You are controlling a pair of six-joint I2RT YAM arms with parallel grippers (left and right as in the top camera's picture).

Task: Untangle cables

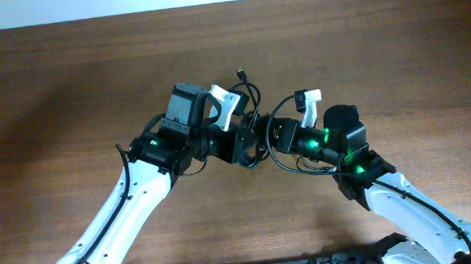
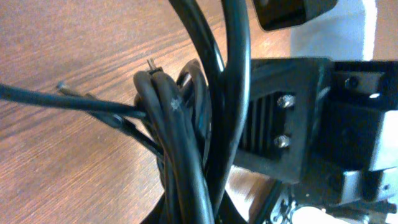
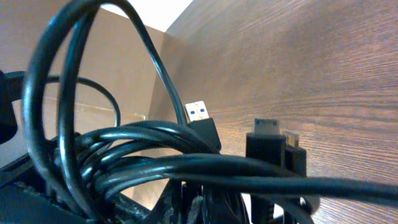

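Overhead: cables [image 1: 253, 114] bunched in one dark clump over the middle of the table [image 1: 68, 77], hung between left pincer [image 1: 241, 144] and right pincer [image 1: 275, 135], tips nearly touching. Both clamped close, each apparently with strands of the clump pinched in it. One loop and a free end sticking up behind the clump; no cord laid out alone anywhere.

Left wrist: several cables [image 2: 180, 143] rising together from the bottom edge, presumably pinched there; own fingers not clearly made out. One strand off to the left over the wood, two thick loops crossing upward before the right arm's housing [image 2: 298, 118].

Right wrist: cables [image 3: 137, 158] stacked and interlaced across the foreground, tall loops at left, blue-tongued plug [image 3: 200, 117] and two dark plugs [image 3: 273, 146] poking out.

Judged barely begun: nothing separated, whole tangle left to part.
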